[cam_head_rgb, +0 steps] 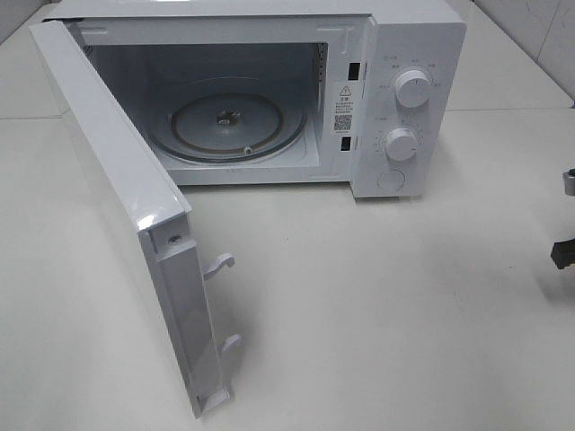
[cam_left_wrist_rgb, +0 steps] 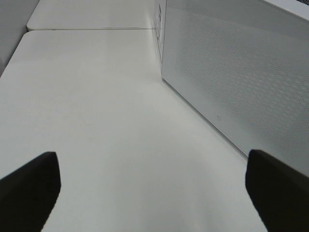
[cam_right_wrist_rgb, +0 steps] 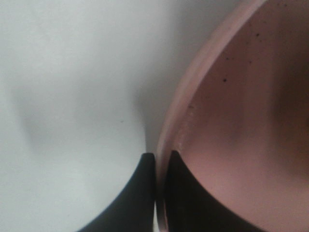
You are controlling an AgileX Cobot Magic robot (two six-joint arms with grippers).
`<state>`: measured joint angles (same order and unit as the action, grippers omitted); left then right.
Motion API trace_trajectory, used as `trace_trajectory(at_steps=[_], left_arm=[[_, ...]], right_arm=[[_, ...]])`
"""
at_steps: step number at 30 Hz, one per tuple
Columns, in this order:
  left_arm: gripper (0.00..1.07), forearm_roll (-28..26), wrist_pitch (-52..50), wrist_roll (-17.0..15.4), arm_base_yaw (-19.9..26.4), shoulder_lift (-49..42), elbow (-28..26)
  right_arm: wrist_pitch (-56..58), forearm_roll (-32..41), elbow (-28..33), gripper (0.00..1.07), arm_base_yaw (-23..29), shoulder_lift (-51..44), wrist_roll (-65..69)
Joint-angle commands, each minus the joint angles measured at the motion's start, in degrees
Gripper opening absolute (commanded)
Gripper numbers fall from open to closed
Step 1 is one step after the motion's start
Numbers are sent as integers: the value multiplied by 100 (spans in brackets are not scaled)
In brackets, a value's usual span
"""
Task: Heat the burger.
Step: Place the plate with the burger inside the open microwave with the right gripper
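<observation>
The burger is out of view in every frame. In the right wrist view my right gripper (cam_right_wrist_rgb: 161, 157) is shut on the rim of a pink round plate (cam_right_wrist_rgb: 241, 121), one finger inside the rim and one outside, above the white table. Only a dark part of the right arm (cam_head_rgb: 563, 256) shows at the right edge of the high view. My left gripper (cam_left_wrist_rgb: 150, 159) is open and empty, high over the table beside the microwave door's outer face (cam_left_wrist_rgb: 231, 72). The white microwave (cam_head_rgb: 404, 54) stands at the back with its door (cam_head_rgb: 117, 180) swung wide open and its glass turntable (cam_head_rgb: 229, 121) bare.
The open door juts toward the front left of the table (cam_head_rgb: 377, 314), with two latch hooks (cam_head_rgb: 220, 265) on its edge. Two knobs (cam_head_rgb: 411, 88) and a button are on the microwave's right panel. A seam between tabletops runs behind (cam_left_wrist_rgb: 91, 29).
</observation>
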<state>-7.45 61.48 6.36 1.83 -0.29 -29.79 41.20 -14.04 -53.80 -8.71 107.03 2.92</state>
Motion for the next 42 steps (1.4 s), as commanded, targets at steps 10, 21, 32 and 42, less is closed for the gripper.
trace_trajectory(at_steps=[10,21,32,42], left_arm=[[95,23,11,-17,0,-80,11],[95,23,11,-17,0,-80,11],[95,23,11,-17,0,-80,11],[95,23,11,-17,0,-80,11]], right_arm=[[401,-911,1043,0,1599,-1524,768],[1083,-2005,1862,0,3317,-2636,1725],[1026,-2235,2573,0,4738,-3306,997],[579,-2641,2676,0,5455,-3426,-378]])
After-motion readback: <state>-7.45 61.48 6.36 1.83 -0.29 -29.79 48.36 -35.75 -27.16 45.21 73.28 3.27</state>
